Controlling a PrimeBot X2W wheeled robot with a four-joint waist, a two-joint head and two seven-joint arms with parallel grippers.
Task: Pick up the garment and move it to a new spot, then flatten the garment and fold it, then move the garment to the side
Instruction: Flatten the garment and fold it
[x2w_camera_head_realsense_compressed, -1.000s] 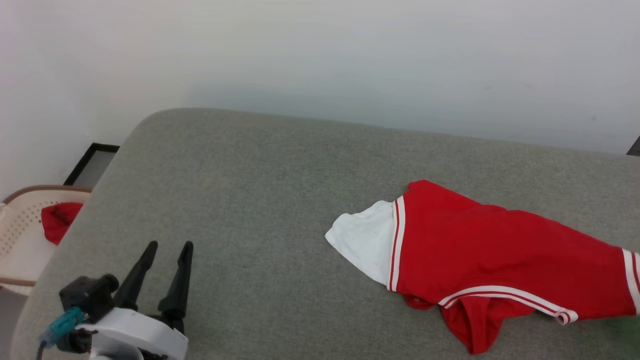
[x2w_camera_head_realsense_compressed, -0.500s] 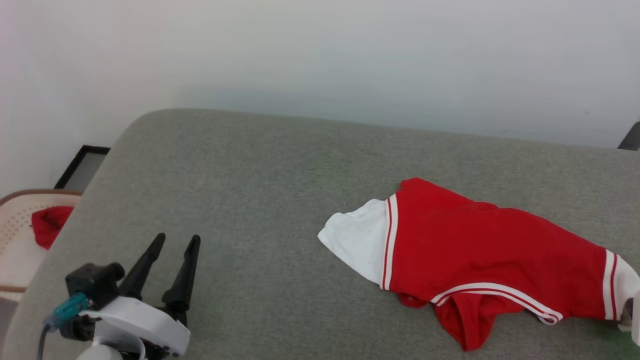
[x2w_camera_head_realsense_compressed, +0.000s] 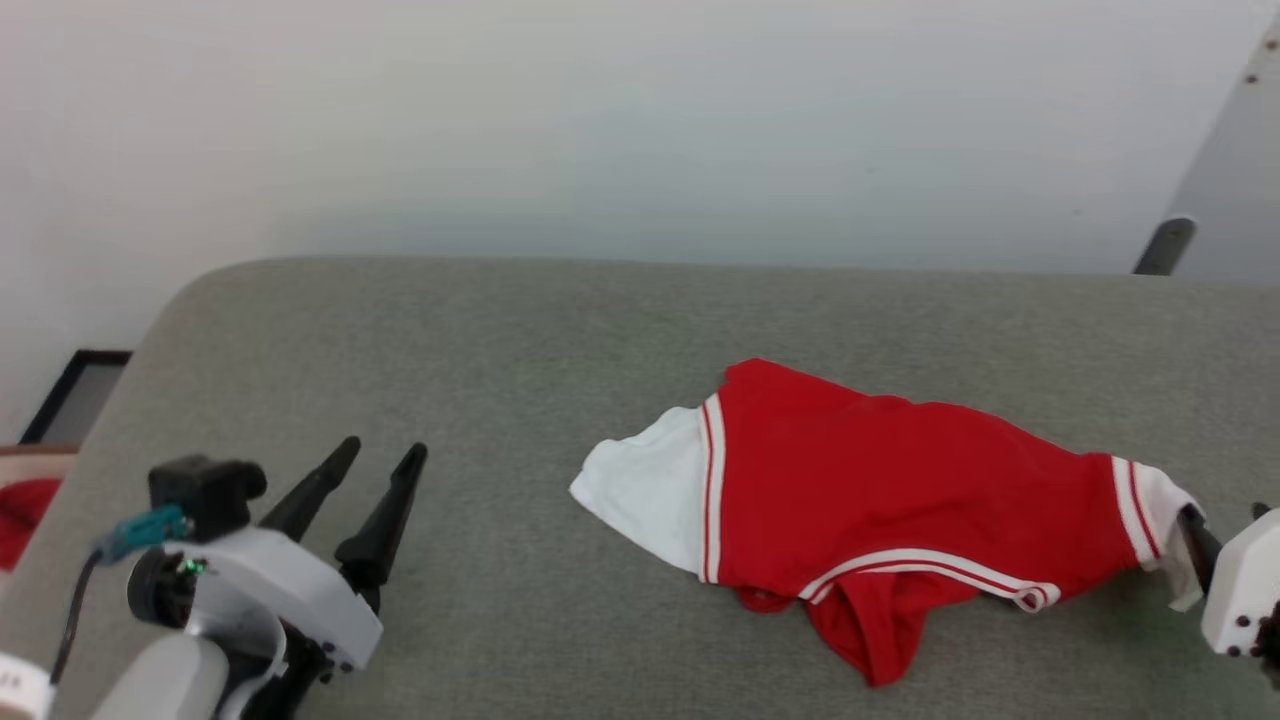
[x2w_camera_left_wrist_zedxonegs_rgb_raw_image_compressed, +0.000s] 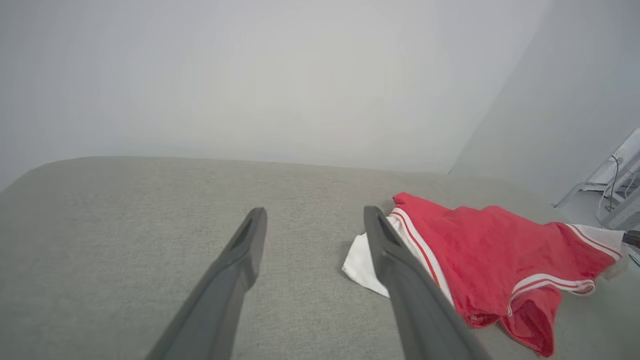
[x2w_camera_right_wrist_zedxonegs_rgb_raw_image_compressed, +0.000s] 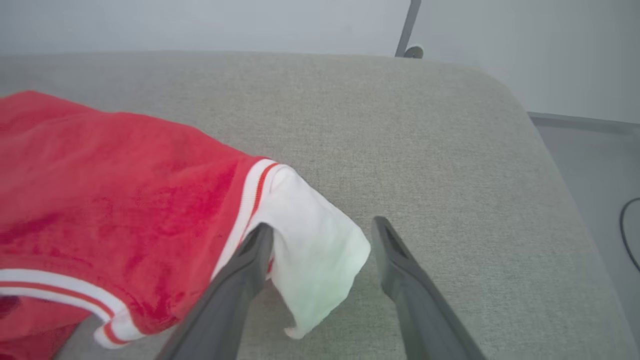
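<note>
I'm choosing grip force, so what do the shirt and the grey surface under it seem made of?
The garment: soft matte knit fabric, perhaps cotton or polyester; it drapes and wrinkles, with ribbed-looking striped trim. The grey surface: matte woven upholstery cloth, likely padded; fine weave texture and rounded corners show.

A wide grey padded surface (x2w_camera_head_realsense_compressed: 480, 330) with rounded corners and a rough woven cover carries the garment (x2w_camera_head_realsense_compressed: 880, 480). It lies crumpled on the right half, the red body in the middle, with one white sleeve flat at its left end and the other at its right end.
</note>
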